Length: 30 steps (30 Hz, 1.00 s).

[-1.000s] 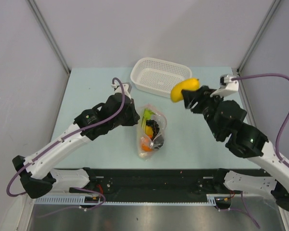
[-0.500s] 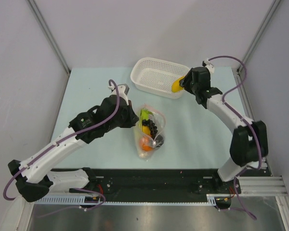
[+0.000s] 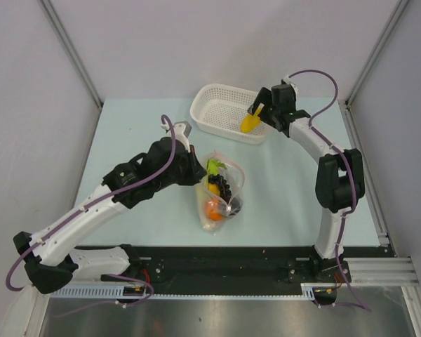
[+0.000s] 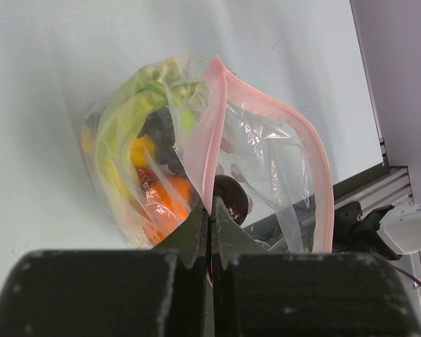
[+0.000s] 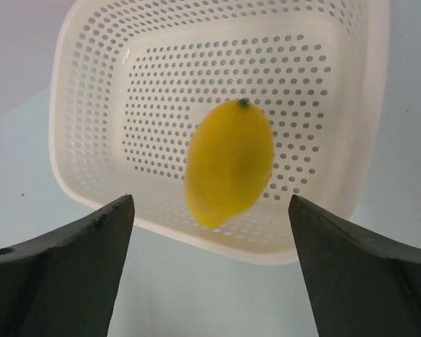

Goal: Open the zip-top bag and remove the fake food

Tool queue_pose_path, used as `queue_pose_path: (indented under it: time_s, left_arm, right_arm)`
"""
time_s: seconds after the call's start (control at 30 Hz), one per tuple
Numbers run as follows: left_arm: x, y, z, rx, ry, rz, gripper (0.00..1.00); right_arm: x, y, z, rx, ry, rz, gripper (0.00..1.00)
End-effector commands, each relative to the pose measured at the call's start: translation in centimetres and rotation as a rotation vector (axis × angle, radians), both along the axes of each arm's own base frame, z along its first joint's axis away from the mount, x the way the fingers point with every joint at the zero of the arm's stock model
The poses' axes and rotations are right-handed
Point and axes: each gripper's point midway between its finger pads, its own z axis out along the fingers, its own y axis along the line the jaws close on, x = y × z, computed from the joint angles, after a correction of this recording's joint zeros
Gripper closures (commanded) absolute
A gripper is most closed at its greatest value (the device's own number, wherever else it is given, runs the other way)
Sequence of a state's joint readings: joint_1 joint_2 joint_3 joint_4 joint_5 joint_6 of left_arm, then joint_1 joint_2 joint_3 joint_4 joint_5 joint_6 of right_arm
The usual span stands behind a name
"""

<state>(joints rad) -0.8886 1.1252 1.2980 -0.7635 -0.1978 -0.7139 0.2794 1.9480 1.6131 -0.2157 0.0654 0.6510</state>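
Observation:
The clear zip-top bag lies mid-table with its mouth open. My left gripper is shut on its pink zip strip, the strip pinched between the fingertips. Fake food is still inside: an orange, a dark round fruit, a long green stalk and a yellow piece. My right gripper is over the near right side of the white basket, open. The yellow lemon is loose between its spread fingers, touching neither, with the basket floor behind it.
The white perforated basket stands at the back of the table, with the lemon and my right gripper seen over it. The black rail of the arm bases runs along the near edge. Grey walls close in the left, right and back sides.
My right arm swung left and forward with the lemon to the basket, then opened and let the lemon go. The left arm kept its hold on the bag and barely moved.

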Motion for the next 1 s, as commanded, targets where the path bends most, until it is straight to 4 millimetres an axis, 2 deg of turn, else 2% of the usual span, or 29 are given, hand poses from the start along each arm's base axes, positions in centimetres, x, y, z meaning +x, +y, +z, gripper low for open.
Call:
queue_pose_path:
  time_s: [0.0, 0.07, 0.1, 0.13, 0.17, 0.2, 0.27, 0.3, 0.33, 0.4, 0.43, 0.47, 0.5, 0.53, 0.57, 0.6, 0.63, 0.67, 0.7, 0.73, 0.8, 0.87, 0.97]
  left_arm:
    - [0.2, -0.9, 1.7, -0.053, -0.03, -0.018, 1.0]
    - [0.3, -1.0, 1.5, -0.05, -0.026, -0.019, 1.0]
    - [0.3, -1.1, 1.5, -0.052, -0.029, -0.02, 1.0]
    - [0.4, -1.1, 1.4, -0.044, -0.03, -0.02, 1.0]
    - [0.5, -1.2, 1.4, -0.042, -0.033, -0.022, 1.0]
    - [0.6, -1.2, 1.4, -0.034, -0.04, -0.023, 1.0]
    - [0.9, -1.3, 1.7, -0.028, -0.047, -0.027, 1.0]
    - [0.9, -1.4, 1.7, -0.015, -0.05, -0.034, 1.0]
    - [1.0, -1.4, 1.9, -0.011, -0.053, -0.035, 1.0]
    - [1.1, -1.4, 1.8, 0.001, -0.057, -0.04, 0.99]
    - [1.1, -1.5, 1.7, 0.004, -0.059, -0.044, 1.0]
    - [1.1, -1.4, 1.8, 0.003, -0.065, -0.046, 1.0]
    - [1.2, -1.5, 1.9, 0.0, -0.077, -0.049, 1.0]
    - [1.3, -1.5, 1.7, 0.003, -0.078, -0.047, 1.0]
    - [1.3, -1.5, 1.8, 0.002, -0.083, -0.05, 1.0]
    - [1.4, -1.6, 1.8, 0.003, -0.085, -0.052, 1.0]
    - [1.4, -1.8, 1.8, -0.001, -0.086, -0.056, 1.0]
    - [1.4, -2.0, 1.7, -0.001, -0.082, -0.063, 1.0]
    - [1.5, -2.1, 1.7, -0.002, -0.083, -0.067, 1.0]
    - [1.5, -2.2, 1.8, -0.004, -0.084, -0.068, 1.0]
    - [1.5, -2.3, 1.9, -0.007, -0.085, -0.069, 1.0]
    - [1.6, -2.4, 1.8, -0.008, -0.084, -0.068, 0.99]
    - [1.5, -2.5, 2.1, -0.018, -0.085, -0.075, 1.0]
  right_arm:
    - [0.1, 0.7, 2.6, -0.047, -0.026, 0.063, 0.0]
    - [-1.2, 0.5, 3.2, -0.085, 0.003, 0.065, 0.0]
    - [-2.2, 0.9, 5.2, -0.093, -0.013, 0.063, 0.0]
    - [-3.2, 1.1, 5.9, -0.103, -0.004, 0.064, 0.0]
    - [-4.9, 1.3, 5.7, -0.128, 0.044, 0.076, 0.01]
    - [-7.1, 2.5, 7.6, -0.164, 0.016, 0.118, 0.02]
    - [-10.4, 3.1, 8.2, -0.232, 0.042, 0.169, 0.07]
    - [-12.9, 3.8, 9.3, -0.259, 0.02, 0.216, 0.1]
    - [-14.5, 4.3, 10.0, -0.26, 0.008, 0.251, 0.13]
    - [-18.0, 5.4, 10.7, -0.278, -0.001, 0.307, 0.25]
    - [-20.2, 4.8, 12.1, -0.267, -0.032, 0.315, 0.3]
    - [-21.6, 4.9, 12.3, -0.276, -0.039, 0.334, 0.42]
    - [-22.8, 4.5, 13.0, -0.304, -0.071, 0.319, 0.48]
    - [-25.5, 5.3, 13.3, -0.309, -0.096, 0.366, 0.52]
    - [-26.8, 5.6, 13.3, -0.31, -0.101, 0.387, 0.61]
    - [-27.9, 5.9, 13.1, -0.3, -0.096, 0.41, 0.64]
    - [-29.6, 7.1, 13.0, -0.285, -0.095, 0.468, 0.74]
    - [-30.8, 7.8, 13.1, -0.249, -0.09, 0.506, 0.78]
    - [-31.5, 8.5, 13.2, -0.24, -0.093, 0.53, 0.82]
    - [-32.8, 9.9, 12.9, -0.227, -0.094, 0.573, 0.86]
    - [-33.5, 11.1, 12.3, -0.222, -0.081, 0.605, 0.9]
    - [-34.0, 12.5, 10.9, -0.219, -0.043, 0.642, 0.93]
    - [-33.8, 13.4, 9.4, -0.231, 0.001, 0.658, 0.93]
